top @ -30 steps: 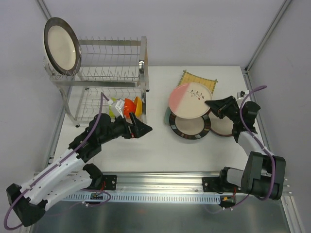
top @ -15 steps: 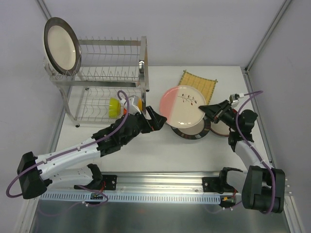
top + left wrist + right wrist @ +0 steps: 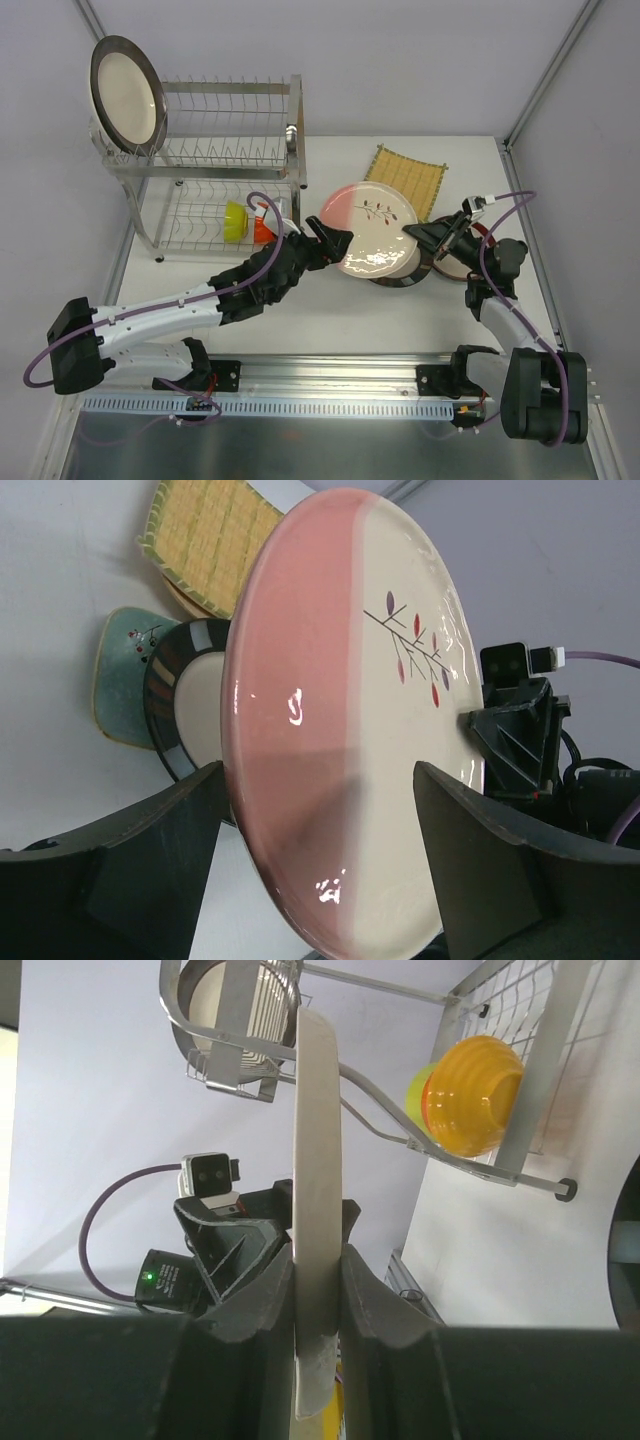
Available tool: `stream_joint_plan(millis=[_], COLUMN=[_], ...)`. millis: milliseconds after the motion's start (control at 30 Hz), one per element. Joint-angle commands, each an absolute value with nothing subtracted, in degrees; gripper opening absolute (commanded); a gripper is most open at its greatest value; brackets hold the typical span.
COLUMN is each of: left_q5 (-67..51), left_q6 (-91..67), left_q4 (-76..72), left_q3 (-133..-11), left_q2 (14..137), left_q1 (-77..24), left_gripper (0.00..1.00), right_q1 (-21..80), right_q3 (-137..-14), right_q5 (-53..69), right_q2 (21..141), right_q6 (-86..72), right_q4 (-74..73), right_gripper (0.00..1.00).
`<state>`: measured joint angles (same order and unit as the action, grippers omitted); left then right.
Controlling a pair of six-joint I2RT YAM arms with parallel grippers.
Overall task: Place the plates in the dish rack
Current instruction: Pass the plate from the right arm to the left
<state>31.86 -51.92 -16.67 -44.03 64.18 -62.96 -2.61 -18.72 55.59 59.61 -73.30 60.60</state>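
1. One cream plate [image 3: 128, 95] stands in dish rack [image 3: 230, 150], upper tier.
2. Jaws of right gripper [image 3: 418, 233] pinch pink-and-white plate [image 3: 368, 225] above stacked plates [image 3: 400, 278]; left gripper [image 3: 332, 238] jaws spread astride its rim.
3. Rest wait on bench [image 3: 330, 310].

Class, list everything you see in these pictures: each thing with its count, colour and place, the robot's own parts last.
Dish rack: one, silver wire, two tiers, table's far left.
Cream plate: one, dark rim, standing in the rack's top tier.
Bowls: at least two, yellow-green and orange, rack's lower tier.
Pink-and-white plate: one, twig pattern, held up between the arms.
Striped plate: one, dark rim, on the table beneath it.
Teal dish: one, pale, partly under the striped plate.
Woven square: one, yellow, behind the plates.
Table: one, white.
Left arm: one, white and black, jaws open astride the pink-and-white plate's rim.
Right arm: one, same colours, jaws shut on its opposite rim.
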Motion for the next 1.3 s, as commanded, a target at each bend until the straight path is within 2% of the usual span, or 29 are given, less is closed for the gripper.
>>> stream_joint_plan(millis=[0,133,267,333,500,600,667,767,833,867,933,967,1067,1167,1267], left_q5=[33.93,33.22,32.52,32.43,32.34,32.17,32.08,31.82,31.38,31.20,30.32,30.06,29.18,28.65,26.90], left_q6=[-51.59,-51.33,-50.45,-49.75,-48.96,-48.78,-48.69,-48.43,-47.73,-46.85,-45.71,-44.31,-40.97,-37.54,-32.53], left_q4=[-21.88,-22.76,-24.34,-25.22,-26.10,-26.45,-26.72,-26.98,-27.07,-27.24,-27.42,-27.42,-27.42,-27.42,-27.33], left_q3=[-44.65,-44.65,-44.39,-44.21,-43.51,-42.89,-42.54,-42.54,-42.71,-42.98,-43.59,-43.85,-44.82,-45.79,-46.49], left_q2=[64.95,65.48,65.22,64.87,63.46,62.49,61.70,60.82,60.30,60.12,59.94,59.94,59.68,59.33,59.33], left_q1=[-63.90,-64.16,-64.51,-64.86,-65.30,-65.48,-65.57,-65.65,-65.65,-65.65,-65.65,-65.65,-65.65,-65.65,-65.65], left_gripper=[0.74,0.67,0.55,0.46,0.27,0.11,0.04,0.00,0.00,0.00,0.00,0.00,0.00,0.00,0.00], right_q1=[-2.29,-2.20,-2.29,-2.29,-2.29,-2.29,-2.29,-2.20,-2.11,-2.02,-2.02,-2.02,-2.02,-2.02,-1.93], right_q3=[-19.51,-19.07,-18.63,-18.37,-18.37,-19.16,-20.03,-21.00,-22.50,-22.85,-22.76,-22.85,-23.72,-24.87,-25.66], right_q5=[55.28,55.11,55.20,55.11,55.55,55.81,55.99,55.11,54.32,54.23,54.32,54.32,54.23,53.62,52.13], right_q2=[58.62,60.55,62.66,62.75,60.39,57.58,55.99,52.48,50.63,50.36,50.54,50.62,50.45,50.10,50.01], right_q6=[-79.71,-82.87,-83.94,-82.89,-76.92,-70.42,-64.01,-54.98,-49.25,-48.44,-47.55,-47.29,-44.58,-41.50,-39.03], right_q4=[74.35,79.00,82.35,82.18,73.49,64.71,55.84,43.10,34.25,32.71,31.56,31.12,26.83,22.08,16.56], right_gripper=[0.01,0.01,0.01,0.01,0.01,0.01,0.04,0.13,0.24,0.34,0.46,0.59,0.75,0.86,0.93])
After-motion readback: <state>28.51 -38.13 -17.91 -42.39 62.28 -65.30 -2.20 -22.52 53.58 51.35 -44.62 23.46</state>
